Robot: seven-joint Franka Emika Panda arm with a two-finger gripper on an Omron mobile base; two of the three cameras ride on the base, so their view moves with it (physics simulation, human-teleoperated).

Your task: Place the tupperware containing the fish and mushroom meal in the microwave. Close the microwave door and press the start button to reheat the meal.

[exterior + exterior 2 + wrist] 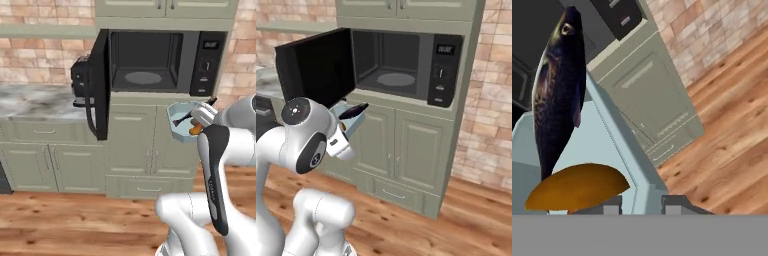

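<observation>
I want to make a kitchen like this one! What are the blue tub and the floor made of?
The tub looks like thin, opaque plastic: pale blue, with the fish showing against its smooth wall. The floor looks like polished wood: orange-brown planks with grain lines. Everything is drawn by computer, so that's a guess.

- We are holding our arm point(215, 170) bent up from the base, forearm rising and wrist turned toward the front.
- We are carrying our gripper point(641, 204) raised at about chest height, ahead of the elbow.
- We are keeping the fingers point(674, 202) narrowly parted, pinching the near wall of the tupperware point(181, 122) between them.
</observation>
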